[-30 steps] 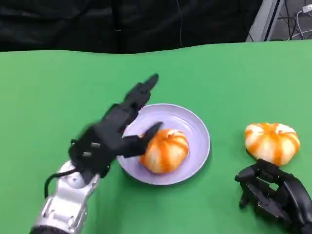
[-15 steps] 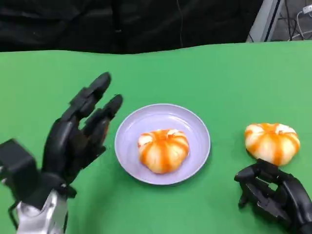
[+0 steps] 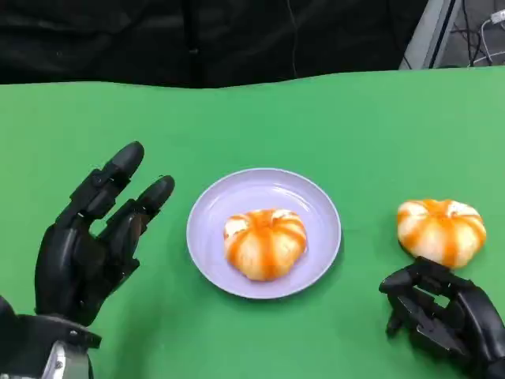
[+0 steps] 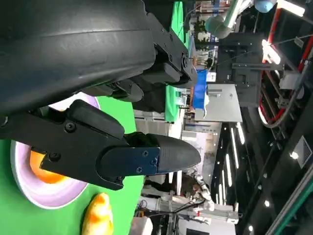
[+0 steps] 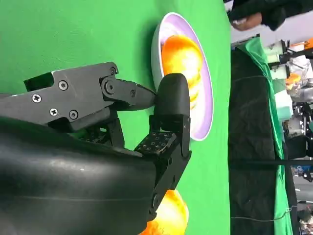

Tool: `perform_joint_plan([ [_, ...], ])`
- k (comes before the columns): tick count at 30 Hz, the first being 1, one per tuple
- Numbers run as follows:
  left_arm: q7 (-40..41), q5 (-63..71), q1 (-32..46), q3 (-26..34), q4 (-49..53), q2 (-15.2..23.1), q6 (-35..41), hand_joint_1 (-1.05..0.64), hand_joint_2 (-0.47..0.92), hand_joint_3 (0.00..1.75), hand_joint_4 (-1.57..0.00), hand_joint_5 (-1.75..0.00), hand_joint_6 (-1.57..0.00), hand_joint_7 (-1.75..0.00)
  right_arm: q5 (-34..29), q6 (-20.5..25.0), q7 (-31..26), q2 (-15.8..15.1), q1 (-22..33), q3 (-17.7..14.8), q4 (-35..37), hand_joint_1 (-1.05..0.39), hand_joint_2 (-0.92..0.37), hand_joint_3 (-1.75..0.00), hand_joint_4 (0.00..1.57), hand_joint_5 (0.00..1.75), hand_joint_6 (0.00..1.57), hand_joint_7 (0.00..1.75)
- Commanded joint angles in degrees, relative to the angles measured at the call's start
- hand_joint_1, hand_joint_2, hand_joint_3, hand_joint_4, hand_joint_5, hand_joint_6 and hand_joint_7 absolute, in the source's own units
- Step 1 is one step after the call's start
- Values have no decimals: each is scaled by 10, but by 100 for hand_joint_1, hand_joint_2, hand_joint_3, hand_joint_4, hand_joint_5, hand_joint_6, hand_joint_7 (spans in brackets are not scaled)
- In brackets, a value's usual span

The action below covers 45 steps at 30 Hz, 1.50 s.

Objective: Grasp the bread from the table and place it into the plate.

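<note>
Head view: one round orange-striped bread bun (image 3: 264, 243) sits in the lilac plate (image 3: 316, 204); the left hand (image 3: 87, 249), beside it, is spread and empty. Right wrist view: the right hand (image 5: 146, 127) is curled shut near a second bun (image 5: 168, 215).

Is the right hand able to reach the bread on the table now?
Probably yes: the right hand sits just in front of the bread on the table, with its fingers right at the bread's near edge.

Lighting: bright, even, overhead; soft shadow under plate (image 3: 316, 260) rim; worktop (image 3: 252, 118) unglared; head view slightly soft; wrist views: near hand shells blurred
</note>
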Motion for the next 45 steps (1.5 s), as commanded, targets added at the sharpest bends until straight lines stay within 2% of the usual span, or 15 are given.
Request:
perform_joint_plan([
  [1,-5,-2,0,7,3,2,-9,-69,92,46,-56,-4,-45,-3,3,-2,0,-11,1,-6,7,-23,-92,-49,61,175,73,110],
  [12,-6,-2,0,8,3,1,-9,-69,92,46,-57,-3,-45,-2,3,-2,0,-11,1,-6,7,-23,-92,-49,61,175,73,110],
  [16,-70,-70,47,61,43,3,-46,-61,92,39,-63,-3,-53,-3,10,0,13,-20,0,-12,7,-23,-92,-49,60,175,72,111],
  [23,-143,-98,76,118,137,21,-80,-56,92,39,-66,-3,-57,-3,8,2,17,-23,-7,-17,18,-24,-92,-48,59,174,73,110],
  [40,-154,-93,53,147,184,25,-93,-57,92,36,-69,-2,-60,-2,9,-3,24,-20,-10,-23,23,-23,-92,-49,62,175,73,110],
  [42,-148,-89,51,147,185,24,-94,-54,92,32,-71,-2,-62,-2,8,-4,23,-21,-11,-24,25,-23,-92,-49,62,175,74,109],
  [43,-142,-83,50,146,188,24,-99,-44,92,31,-72,-2,-63,-2,7,-3,23,-22,-11,-24,25,-23,-92,-49,62,175,74,109],
  [44,-139,-79,48,146,189,24,-102,-27,92,32,-73,-2,-64,-2,7,-3,23,-22,-11,-24,25,-23,-92,-49,62,175,74,109],
  [45,-136,-76,48,146,191,23,-104,-21,92,33,-74,-2,-64,-2,7,-3,23,-22,-11,-24,25,-23,-92,-49,62,175,74,109],
])
